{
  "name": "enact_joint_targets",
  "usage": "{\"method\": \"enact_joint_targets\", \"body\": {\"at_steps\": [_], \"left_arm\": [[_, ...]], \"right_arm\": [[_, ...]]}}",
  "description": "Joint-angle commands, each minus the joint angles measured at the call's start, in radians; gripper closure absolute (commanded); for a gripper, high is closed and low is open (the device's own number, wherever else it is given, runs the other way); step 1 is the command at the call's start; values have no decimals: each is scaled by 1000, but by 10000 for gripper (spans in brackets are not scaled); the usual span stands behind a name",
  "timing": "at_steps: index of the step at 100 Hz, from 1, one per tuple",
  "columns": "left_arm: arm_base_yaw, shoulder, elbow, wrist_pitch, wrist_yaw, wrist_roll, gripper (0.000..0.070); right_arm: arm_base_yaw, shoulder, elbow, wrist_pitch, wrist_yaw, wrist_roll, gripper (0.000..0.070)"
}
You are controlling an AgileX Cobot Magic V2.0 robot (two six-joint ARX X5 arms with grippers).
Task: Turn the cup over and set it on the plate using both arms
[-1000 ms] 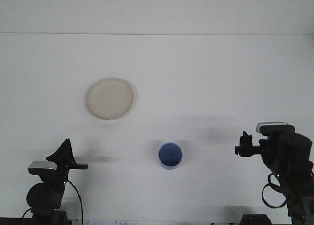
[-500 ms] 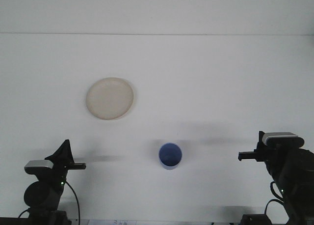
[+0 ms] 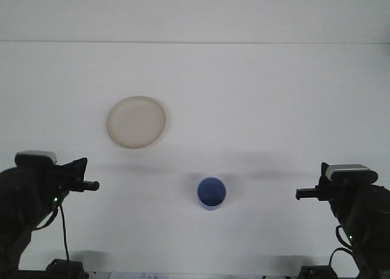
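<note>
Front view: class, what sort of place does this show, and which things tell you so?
Probably a robot test bench: a bare white table, two arms at its near edge, and only a plate and blue cup set out.

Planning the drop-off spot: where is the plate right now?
In the front view, the plate lies on the table's left half, farther back and left of the blue cup, apart from it.

- The cup (image 3: 211, 193) stands on the table (image 3: 256, 108), near the front edge, about midway between the two arms.
- The plate (image 3: 136, 122) lies farther back and to the left of the cup, well apart from it.
- The left gripper (image 3: 90, 184) sits left of the cup, the right gripper (image 3: 301, 194) right of it.
</note>
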Motion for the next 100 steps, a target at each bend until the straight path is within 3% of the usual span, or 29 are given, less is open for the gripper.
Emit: {"method": "enact_joint_targets", "body": {"at_steps": [1,12,29,33,43,48,100], "left_arm": [[1,81,71,-32,20,29,688],[1,160,99,-5,38,-9,688],[-6,238,99,-2,89,-11,662],[-13,254,99,-2,118,-11,578],[-42,301,100,0,197,-10,267],[-65,326,99,1,216,-10,191],[-528,646,193,109,188,-30,195]], "right_arm": [[1,3,10,10,0,10,697],[1,3,10,10,0,10,697],[1,3,10,9,0,10,697],[1,3,10,10,0,10,697],[1,3,10,10,0,10,697],[1,3,10,10,0,10,697],[1,3,10,10,0,10,697]]}}
